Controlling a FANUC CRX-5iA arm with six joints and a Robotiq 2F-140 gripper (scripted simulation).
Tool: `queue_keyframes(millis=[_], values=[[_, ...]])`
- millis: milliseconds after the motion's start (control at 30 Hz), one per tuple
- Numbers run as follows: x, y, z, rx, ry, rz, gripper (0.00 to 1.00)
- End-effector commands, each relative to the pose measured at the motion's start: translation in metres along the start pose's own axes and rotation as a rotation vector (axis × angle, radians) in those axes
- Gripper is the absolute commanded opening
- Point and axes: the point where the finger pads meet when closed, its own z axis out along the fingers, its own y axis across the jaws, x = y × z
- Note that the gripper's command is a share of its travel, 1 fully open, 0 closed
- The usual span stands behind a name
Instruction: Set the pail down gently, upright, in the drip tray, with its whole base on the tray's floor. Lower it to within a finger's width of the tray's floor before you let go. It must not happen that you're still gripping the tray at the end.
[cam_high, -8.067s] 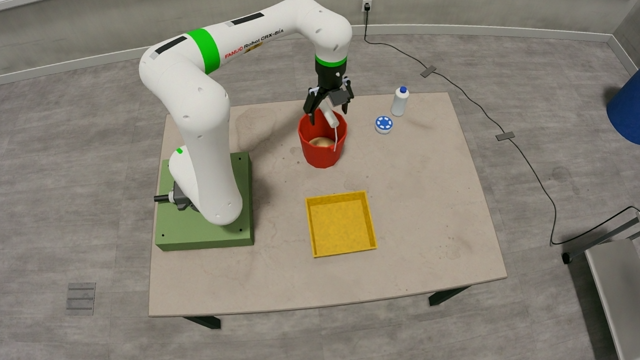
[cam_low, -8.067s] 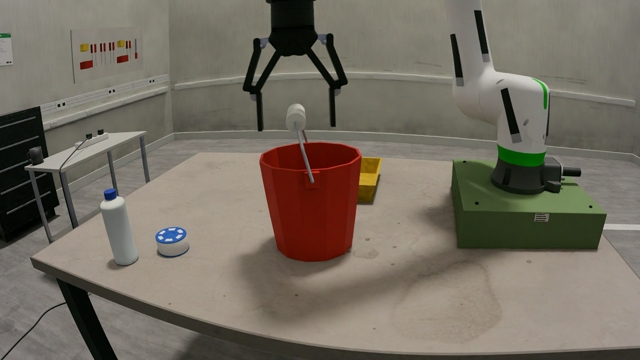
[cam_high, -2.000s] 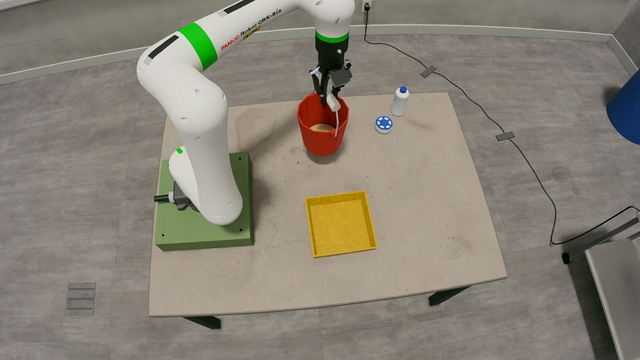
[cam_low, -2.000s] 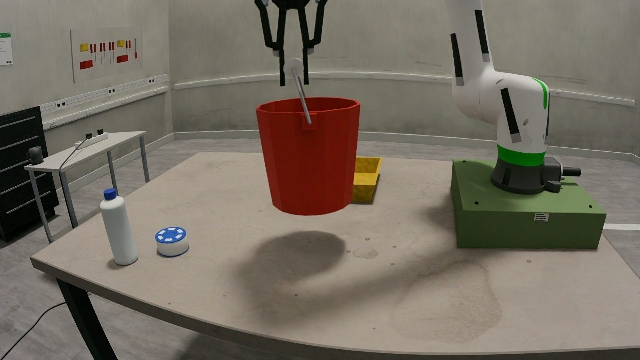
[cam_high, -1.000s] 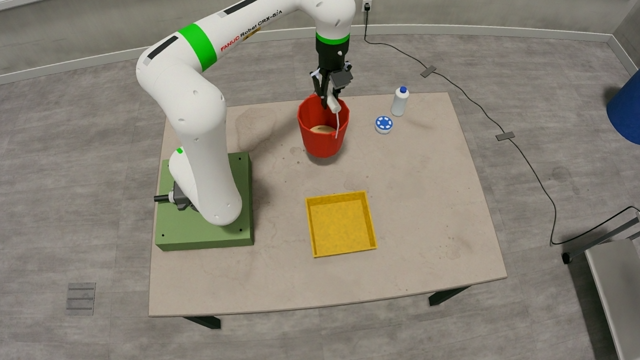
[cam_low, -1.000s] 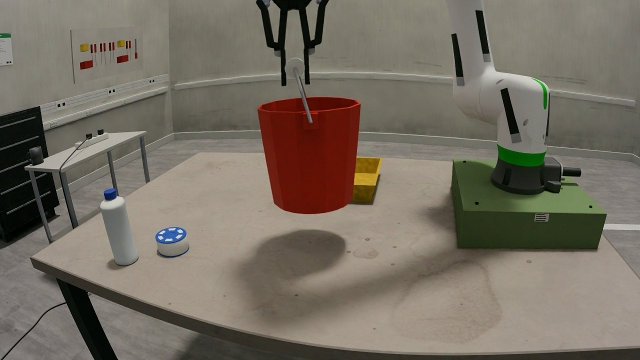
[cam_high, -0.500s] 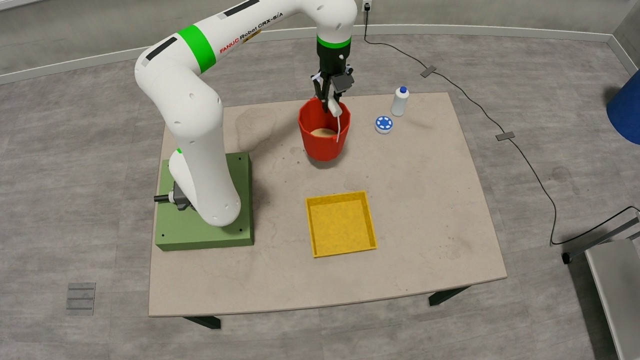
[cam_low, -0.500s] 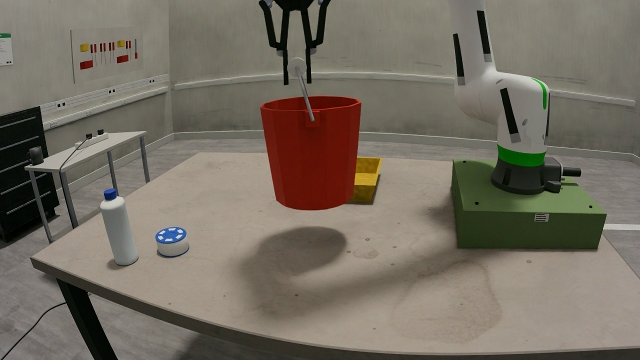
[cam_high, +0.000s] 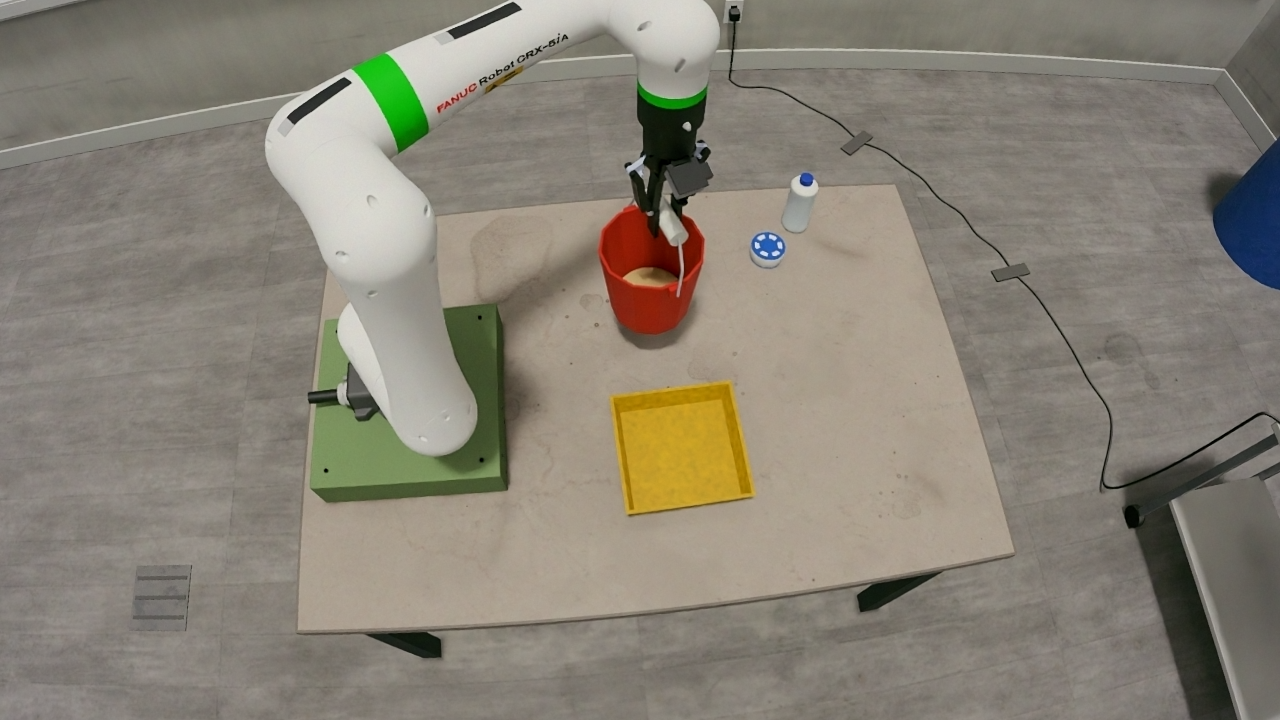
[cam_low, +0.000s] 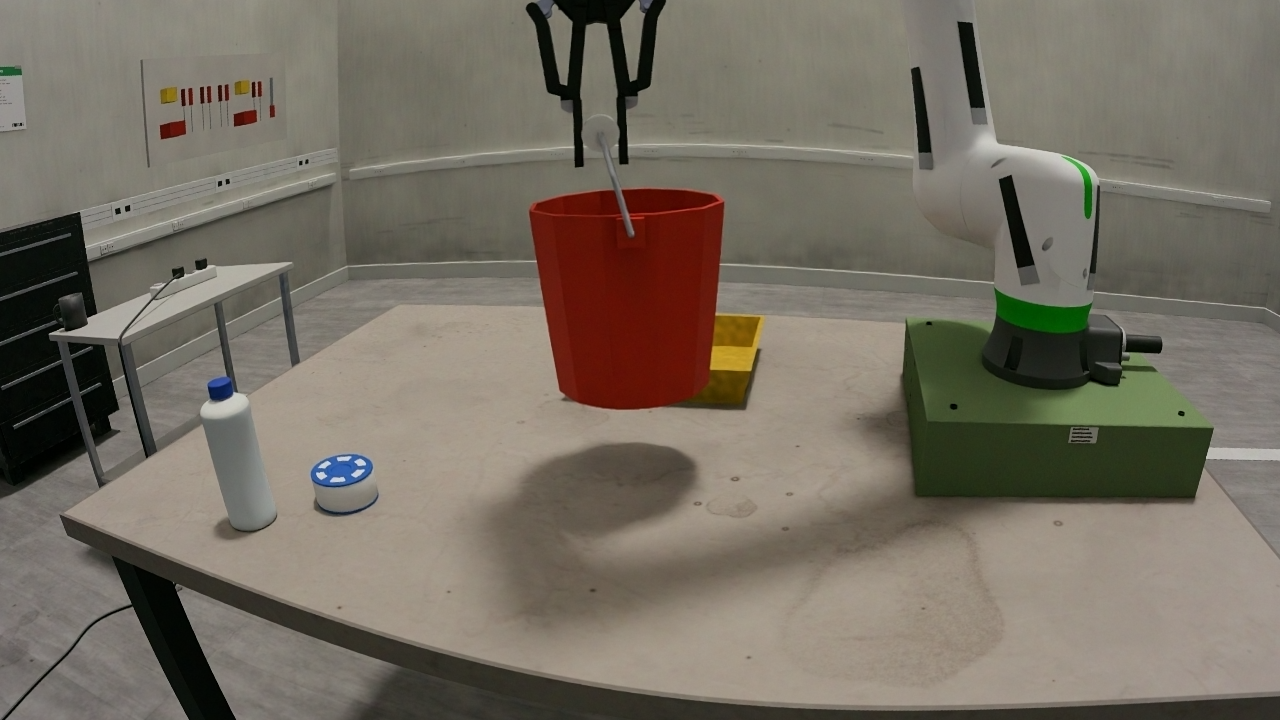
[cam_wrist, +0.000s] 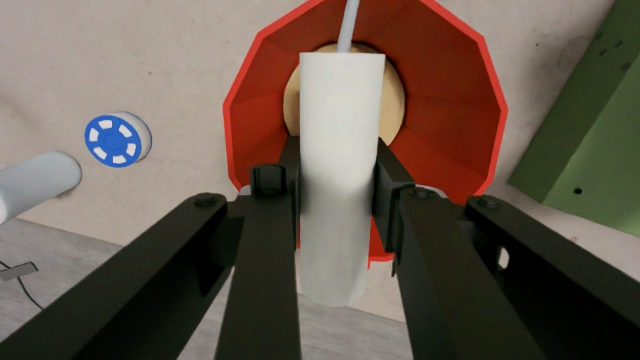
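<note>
My gripper (cam_high: 666, 217) (cam_low: 599, 152) (cam_wrist: 333, 161) is shut on the white roller grip of the pail's wire handle (cam_wrist: 340, 150) (cam_low: 600, 132). The red pail (cam_high: 650, 286) (cam_low: 628, 304) (cam_wrist: 450, 120) hangs upright from it, clear above the table, with tan contents at its bottom. The yellow drip tray (cam_high: 682, 445) (cam_low: 733, 358) lies flat on the table, apart from the pail, toward the table's front in the overhead view. In the exterior view the tray is partly hidden behind the pail.
A white bottle with a blue cap (cam_high: 798, 203) (cam_low: 236, 456) (cam_wrist: 35, 180) and a blue-and-white round puck (cam_high: 767, 248) (cam_low: 344, 481) (cam_wrist: 117, 140) stand on the table beside the pail. The arm's green base block (cam_high: 402, 420) (cam_low: 1047, 420) (cam_wrist: 590, 150) stands at the table's side.
</note>
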Motion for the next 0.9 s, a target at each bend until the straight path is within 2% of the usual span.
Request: queue_keyframes(millis=[0, 867], values=[[0.01, 0.002, -0.001, 0.002, 0.0, 0.0, 0.1], [0.071, 0.016, -0.001, 0.002, 0.0, 0.0, 0.1]])
